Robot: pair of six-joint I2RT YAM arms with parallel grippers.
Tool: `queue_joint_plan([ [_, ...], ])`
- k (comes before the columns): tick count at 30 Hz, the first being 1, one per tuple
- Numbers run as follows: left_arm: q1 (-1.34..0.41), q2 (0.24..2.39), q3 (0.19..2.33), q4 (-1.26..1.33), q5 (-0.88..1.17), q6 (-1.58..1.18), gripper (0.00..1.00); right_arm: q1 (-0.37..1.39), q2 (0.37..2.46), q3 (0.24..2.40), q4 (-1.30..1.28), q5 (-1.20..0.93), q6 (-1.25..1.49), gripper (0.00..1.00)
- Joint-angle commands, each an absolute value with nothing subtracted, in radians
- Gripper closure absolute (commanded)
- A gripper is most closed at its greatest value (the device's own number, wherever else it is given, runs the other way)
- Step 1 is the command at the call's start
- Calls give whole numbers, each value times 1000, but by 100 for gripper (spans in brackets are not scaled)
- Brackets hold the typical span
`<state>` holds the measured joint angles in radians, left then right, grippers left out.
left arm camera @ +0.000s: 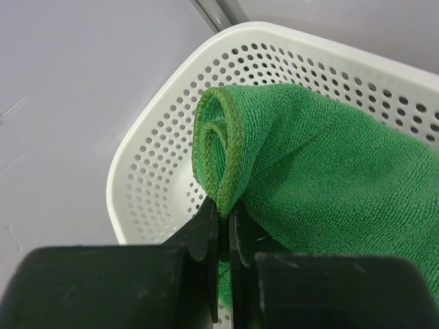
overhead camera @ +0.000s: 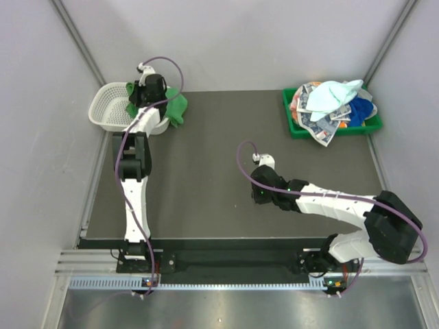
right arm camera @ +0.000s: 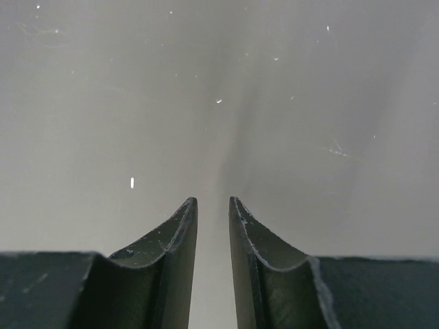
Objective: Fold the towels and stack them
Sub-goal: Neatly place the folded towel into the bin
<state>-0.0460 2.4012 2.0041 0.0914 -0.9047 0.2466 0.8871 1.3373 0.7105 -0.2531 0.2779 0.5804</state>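
My left gripper (overhead camera: 140,96) is at the far left over the white mesh basket (overhead camera: 103,110). It is shut on a rolled edge of the bright green towel (overhead camera: 177,108), which drapes over the basket's right rim onto the table. In the left wrist view the jaws (left arm camera: 224,209) pinch the green towel (left arm camera: 309,157) above the basket (left arm camera: 158,151). More towels lie heaped in the green tray (overhead camera: 295,129): pale mint (overhead camera: 333,96), royal blue (overhead camera: 360,110), white with squares (overhead camera: 326,130), orange print (overhead camera: 300,101). My right gripper (overhead camera: 258,197) is low over mid-table, empty, jaws nearly together (right arm camera: 212,202).
The dark table mat (overhead camera: 206,151) lies between the basket and the tray. Grey walls close in the left, back and right sides. The right wrist view shows only bare table surface (right arm camera: 206,103).
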Motion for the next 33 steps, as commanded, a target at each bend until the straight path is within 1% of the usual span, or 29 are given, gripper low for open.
queue_joint_plan([
  [1, -6, 2434, 2088, 118, -877, 201, 100, 879, 1350, 768, -227, 276, 563, 75],
  [8, 74, 2470, 2151, 54, -810, 149, 100, 879, 1390, 802, -235, 249, 540, 75],
  [17, 132, 2575, 2305, -33, -746, 106, 100, 880, 1442, 833, -241, 229, 525, 75],
  [19, 144, 2585, 2310, -48, -729, 85, 86, 880, 1451, 839, -242, 226, 525, 75],
  [20, 146, 2586, 2309, -55, -723, 78, 78, 879, 1454, 841, -239, 225, 523, 75],
  [21, 149, 2591, 2310, -60, -723, 71, 56, 879, 1456, 845, -238, 222, 523, 75],
  [23, 150, 2592, 2307, -74, -724, 54, 40, 880, 1459, 845, -236, 219, 525, 75],
  [24, 150, 2594, 2307, -77, -732, 42, 34, 881, 1460, 845, -235, 219, 525, 75],
  [25, 152, 2591, 2306, -80, -739, 38, 31, 882, 1457, 844, -232, 219, 526, 75],
  [28, 152, 2580, 2293, -81, -752, 28, 25, 884, 1453, 839, -232, 216, 528, 75],
  [33, 144, 2537, 2255, -89, -752, 2, 22, 885, 1437, 834, -227, 222, 528, 75],
])
